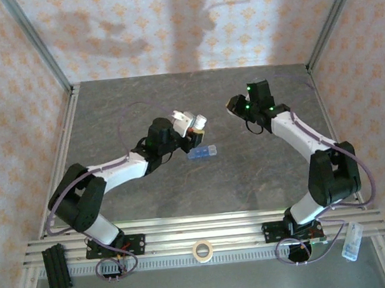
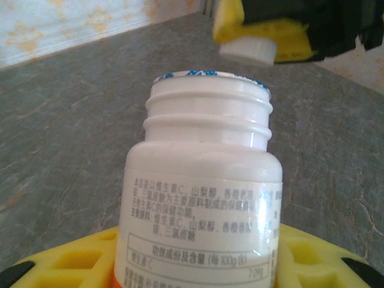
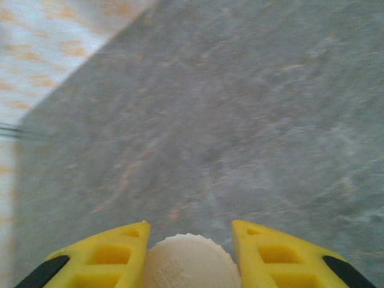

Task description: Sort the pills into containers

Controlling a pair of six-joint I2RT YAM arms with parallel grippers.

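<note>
Translucent blue plastic: containers (image 1: 203,152), 1 short strip, flat on the tabletop (image 1: 183,192), just beside the left gripper (image 1: 192,129) and seemingly untouched. Likely light, stiff, thin-walled and prone to sliding; best pinned by the long edges or an end wall, not by a lid. Left gripper clamped on the white bottle (image 2: 204,180), mouth uncapped, threads bare. Further off, right gripper (image 3: 189,255) closed on the ribbed white cap (image 3: 191,267), apart from the containers.

White bottle (image 2: 198,198) with black print, cream cap (image 3: 191,264), translucent blue containers (image 1: 202,152), grey veined table (image 1: 236,180), orange-flowered wallpaper (image 1: 289,14)
</note>
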